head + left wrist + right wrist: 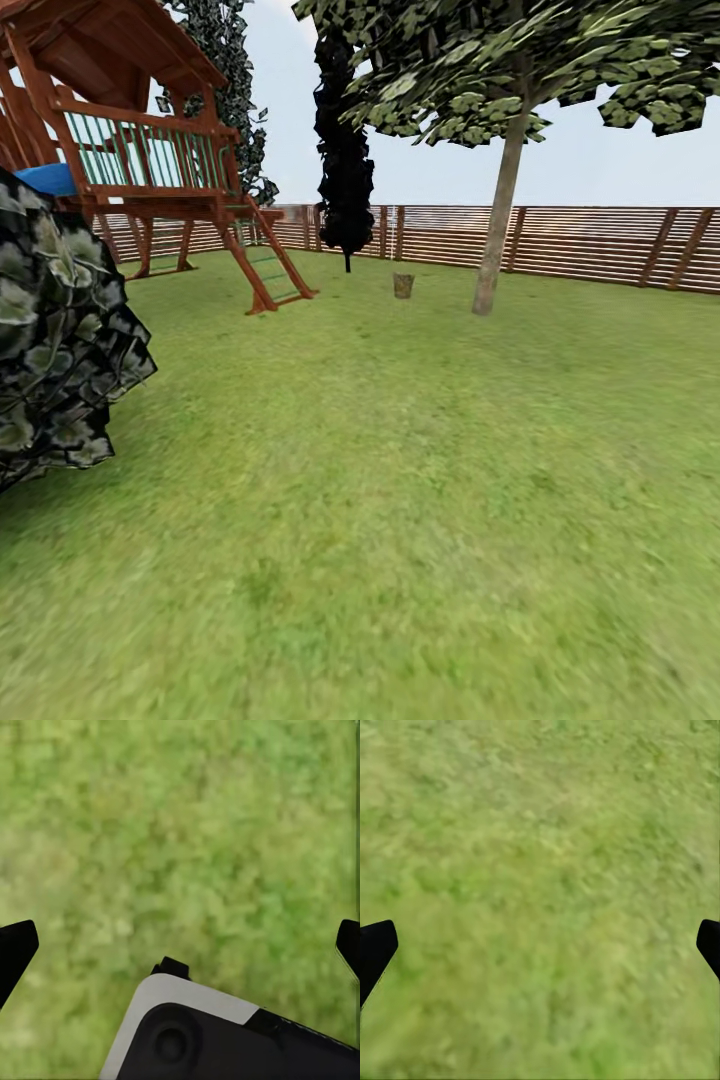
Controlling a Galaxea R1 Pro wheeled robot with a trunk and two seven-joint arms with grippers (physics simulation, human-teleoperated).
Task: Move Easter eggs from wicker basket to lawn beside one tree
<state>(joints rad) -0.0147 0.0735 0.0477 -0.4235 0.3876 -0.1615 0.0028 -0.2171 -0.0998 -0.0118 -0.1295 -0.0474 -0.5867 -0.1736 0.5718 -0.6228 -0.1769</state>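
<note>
Lawn (380,480): wide, mottled green. Wicker basket (403,285): far off on the grass, near the tree (497,225), contents too small to tell. Black cypress (345,150), red-brown play tower (130,140), slat fence (590,245) behind. Dark foliage (60,330) at left.

Lighting: bright, flat, even daylight; source not discernible; no cast shadows on the lawn (400,480). Glare: none. Sharpness: grass smeared and soft toward the head view's lower edge; both wrist views blurred throughout; distant fence (560,240) crisp.
</note>
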